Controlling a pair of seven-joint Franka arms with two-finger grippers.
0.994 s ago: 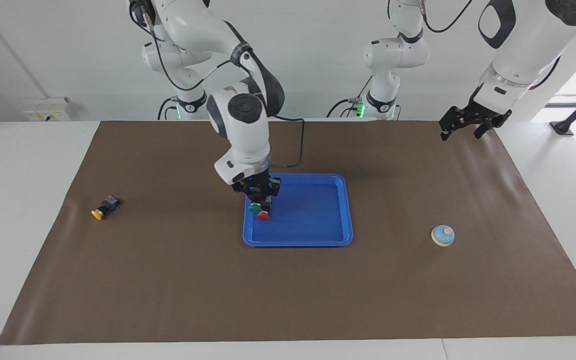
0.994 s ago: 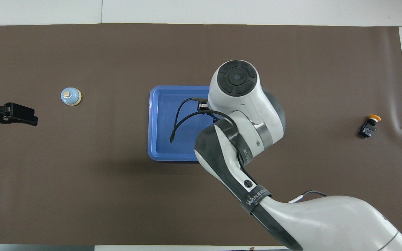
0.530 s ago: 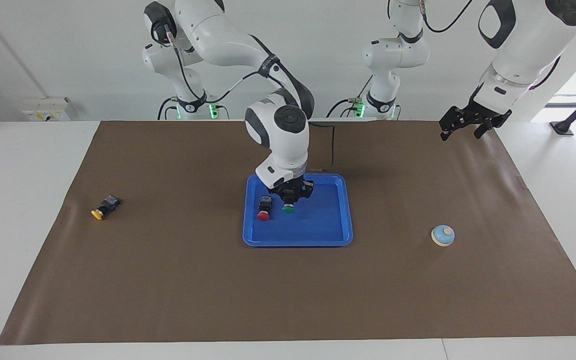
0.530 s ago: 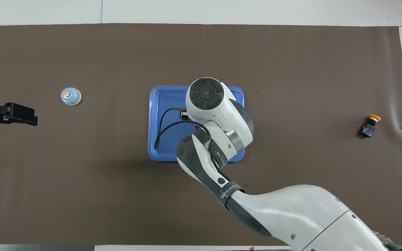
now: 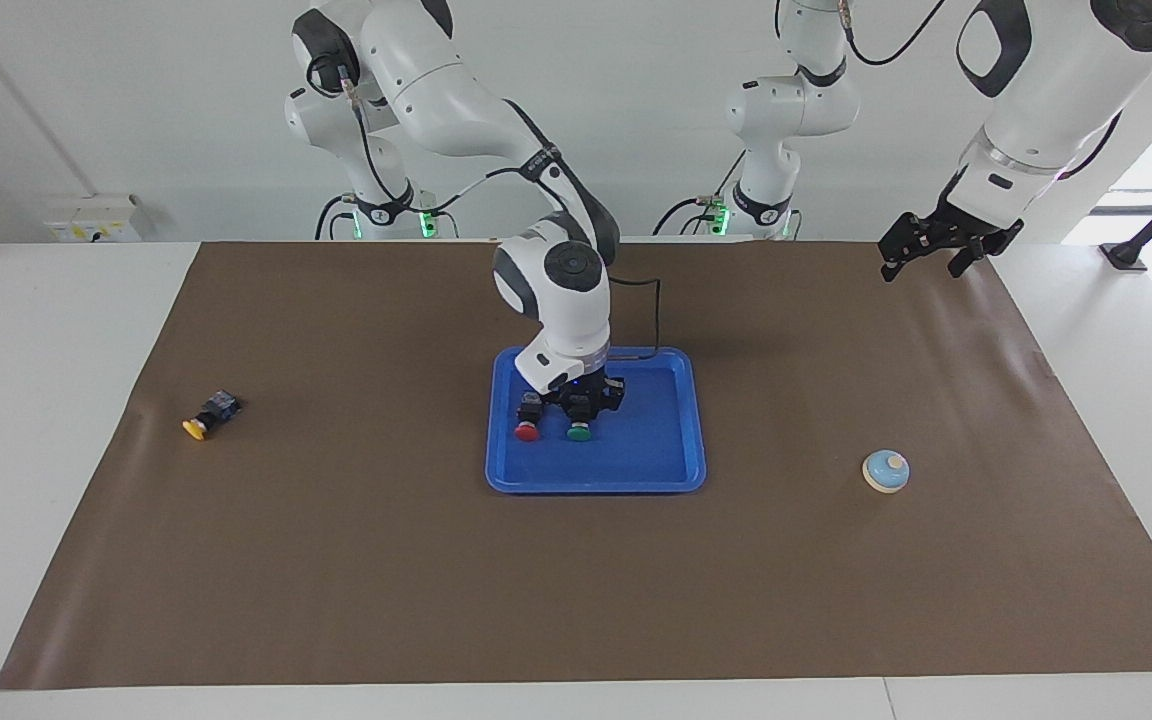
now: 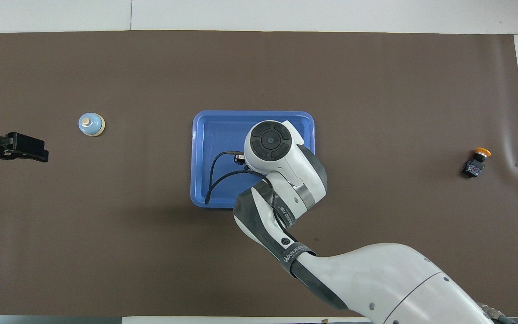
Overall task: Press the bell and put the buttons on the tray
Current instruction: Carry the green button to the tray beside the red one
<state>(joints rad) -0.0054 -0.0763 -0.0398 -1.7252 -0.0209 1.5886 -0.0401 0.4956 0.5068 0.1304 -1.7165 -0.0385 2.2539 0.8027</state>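
Observation:
The blue tray [image 5: 671, 455] lies mid-table. In it the red button [image 5: 527, 430] and the green button [image 5: 578, 432] stand side by side, caps pointing away from the robots. My right gripper [image 5: 583, 405] is low in the tray, shut on the green button's black body, and the button rests on the tray floor. The yellow button [image 5: 202, 420] lies on its side on the mat toward the right arm's end. The light-blue bell [image 5: 885, 471] sits toward the left arm's end. My left gripper [image 5: 920, 265] waits open in the air. In the overhead view the right arm hides both tray buttons.
A brown mat [image 5: 386, 560] covers most of the white table. In the overhead view the tray [image 6: 205, 130], the bell [image 6: 91, 124] and the yellow button [image 6: 477, 163] show, with the left gripper [image 6: 38, 150] at the edge. The right arm's cable loops over the tray.
My right gripper carried the green button from over the red one toward the tray's middle and lowered it beside the red button. The left arm has not moved.

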